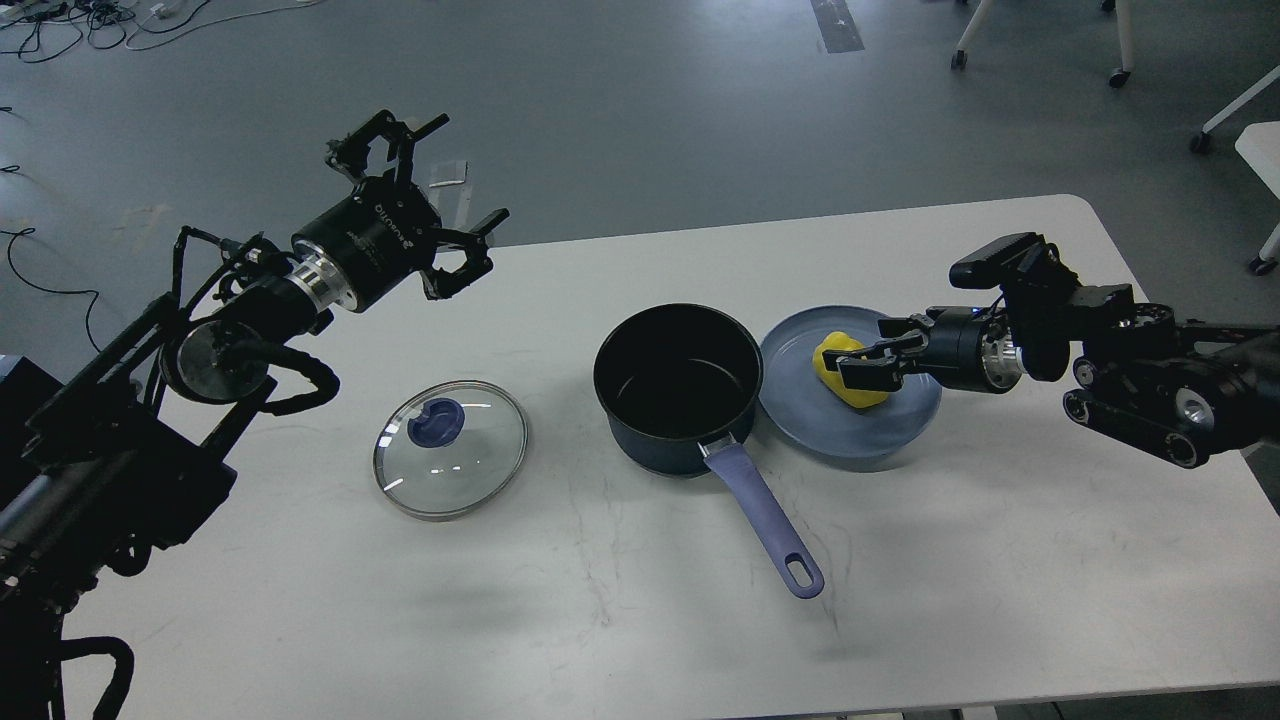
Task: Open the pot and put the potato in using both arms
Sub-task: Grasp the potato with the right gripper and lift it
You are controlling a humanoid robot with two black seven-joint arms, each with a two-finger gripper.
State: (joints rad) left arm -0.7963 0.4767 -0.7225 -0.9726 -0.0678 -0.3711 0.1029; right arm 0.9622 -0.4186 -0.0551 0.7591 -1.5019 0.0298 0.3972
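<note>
Left arm: I see it rise from the lower left corner and slant up toward the far left of the table (1000,560); its wrist is tilted up and away from me.
Left gripper (440,190): held high above the table's far left edge, fingers spread wide, holding nothing.
Lid (451,462): glass, lying flat on the table, left of the pot and well apart from it; blue knob up.
Pot (678,388): open, upright, at mid-table; the inside is dark and bare.
Handle (764,517): blue, long axis running from the pot's near rim toward me and a little right, its hole end nearest me.
Plate (905,415): blue, just right of the pot, rim touching or nearly touching it.
Potato (832,358): yellow, near the plate's middle; long axis slanting from far left to near right.
Right arm: I have it coming in low from the right edge, nearly level, pointing left.
Right gripper (862,363): at the potato, fingers on either side; I cannot tell whether they grip it.
</note>
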